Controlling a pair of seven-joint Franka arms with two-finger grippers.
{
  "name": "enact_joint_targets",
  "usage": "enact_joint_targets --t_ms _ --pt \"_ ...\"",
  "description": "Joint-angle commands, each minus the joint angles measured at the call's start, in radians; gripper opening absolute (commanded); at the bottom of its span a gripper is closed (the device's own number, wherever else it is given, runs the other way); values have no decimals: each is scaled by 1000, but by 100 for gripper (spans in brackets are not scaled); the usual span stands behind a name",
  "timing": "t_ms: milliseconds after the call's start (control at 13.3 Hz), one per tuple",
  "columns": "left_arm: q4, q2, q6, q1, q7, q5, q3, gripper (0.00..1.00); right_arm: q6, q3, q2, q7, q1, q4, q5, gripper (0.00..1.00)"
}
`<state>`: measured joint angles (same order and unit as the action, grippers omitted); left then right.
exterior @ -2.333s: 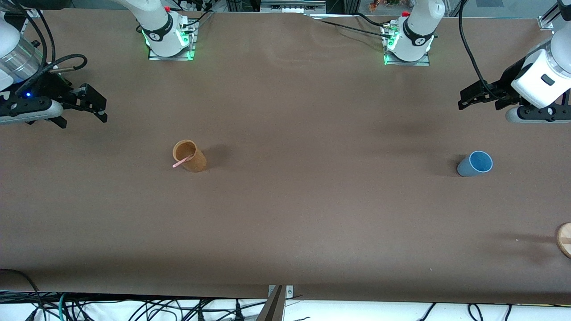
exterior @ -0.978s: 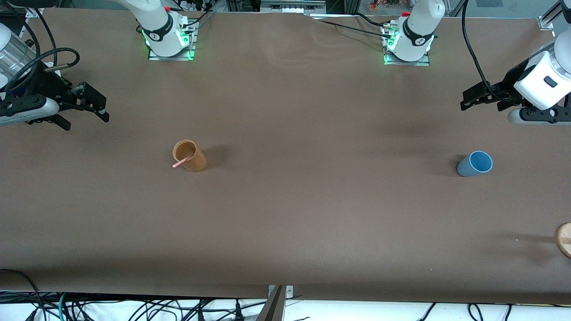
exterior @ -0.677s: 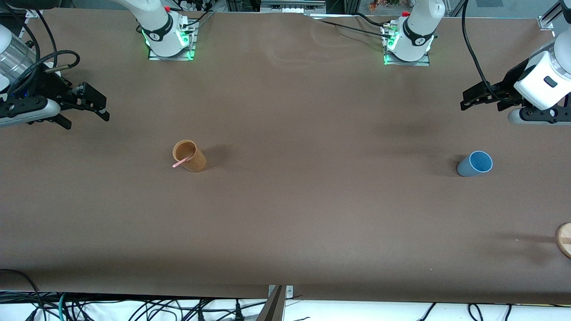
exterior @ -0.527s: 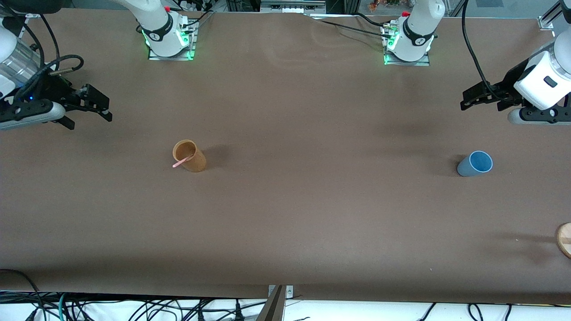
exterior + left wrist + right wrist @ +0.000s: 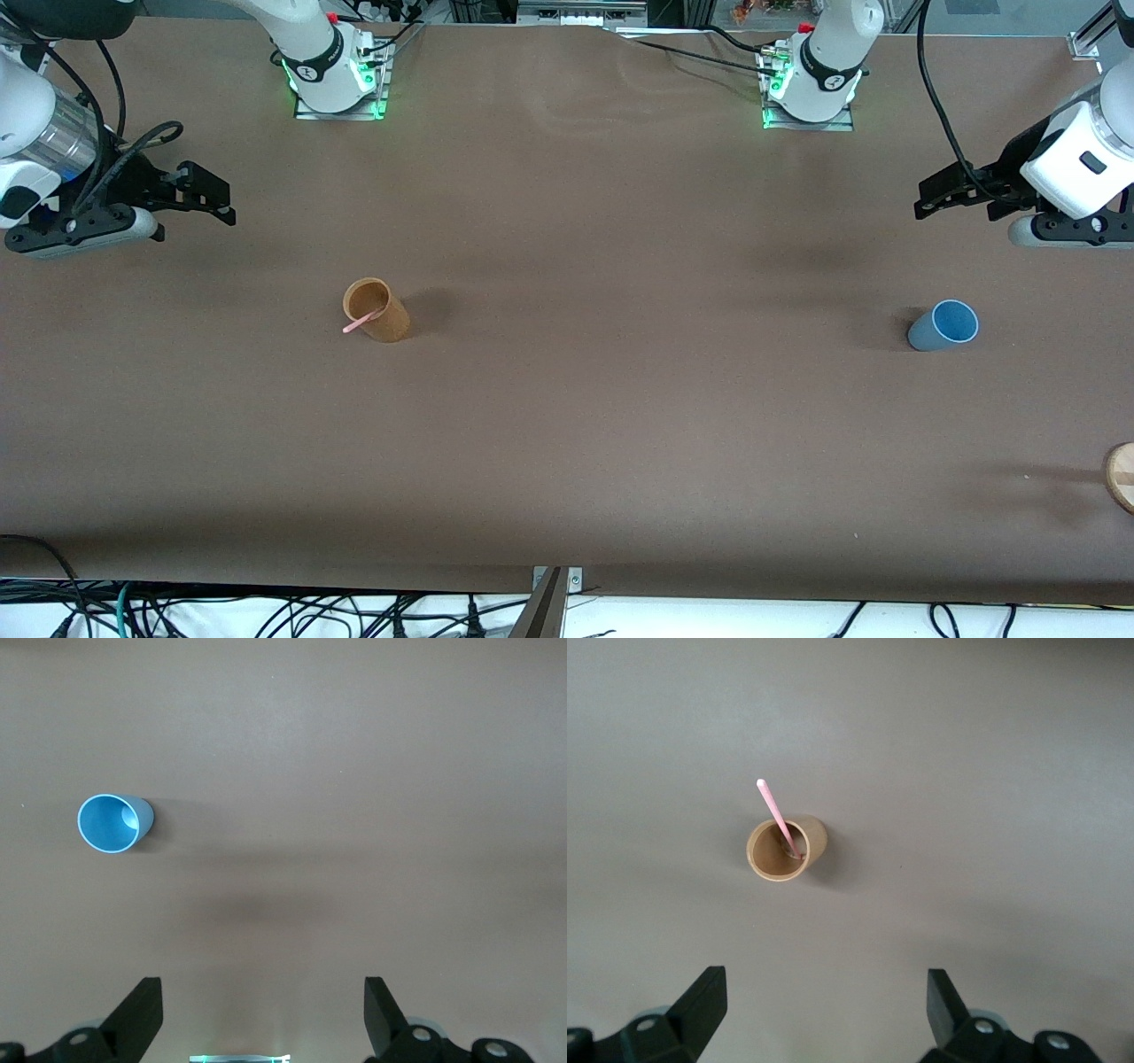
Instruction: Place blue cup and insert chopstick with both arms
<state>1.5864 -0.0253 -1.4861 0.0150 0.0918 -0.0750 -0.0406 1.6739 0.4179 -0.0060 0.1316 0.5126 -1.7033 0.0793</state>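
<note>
The blue cup (image 5: 944, 325) stands upright on the brown table toward the left arm's end; it also shows in the left wrist view (image 5: 113, 822). The pale pink chopstick (image 5: 361, 321) leans inside the tan cup (image 5: 376, 310) toward the right arm's end; the right wrist view shows the chopstick (image 5: 778, 819) in the tan cup (image 5: 781, 850). My left gripper (image 5: 926, 199) hangs open and empty in the air over the table at its end. My right gripper (image 5: 213, 197) hangs open and empty over the table at its end. In both wrist views the jaws stand wide apart with only table between them.
A round wooden disc (image 5: 1121, 476) lies at the table's edge at the left arm's end, nearer to the front camera than the blue cup. The two arm bases (image 5: 332, 75) (image 5: 811, 84) stand along the table's back edge. Cables hang below the front edge.
My right gripper has moved a little toward the table's middle and toward the bases. My left gripper has barely shifted. Both cups and the chopstick have not moved.
</note>
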Motion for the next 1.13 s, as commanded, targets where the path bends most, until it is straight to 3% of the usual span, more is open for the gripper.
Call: enact_joint_targets --t_ms 0,226,452,828,1054 --pt "-31 -15 23 -3 -21 15 -4 100 -32 4 -15 45 -3 8 17 100" --pt "-31 -15 23 -1 -21 15 -4 100 -63 -5 -29 54 -2 14 11 100" --pt "-29 -15 23 0 -21 15 -4 100 18 -13 -3 46 23 8 17 100" --pt "-29 -16 23 0 -21 15 -4 100 235 -16 203 -6 150 10 57 100" --pt "-31 -21 23 -1 -20 15 -4 100 344 -16 332 -7 167 8 88 100"
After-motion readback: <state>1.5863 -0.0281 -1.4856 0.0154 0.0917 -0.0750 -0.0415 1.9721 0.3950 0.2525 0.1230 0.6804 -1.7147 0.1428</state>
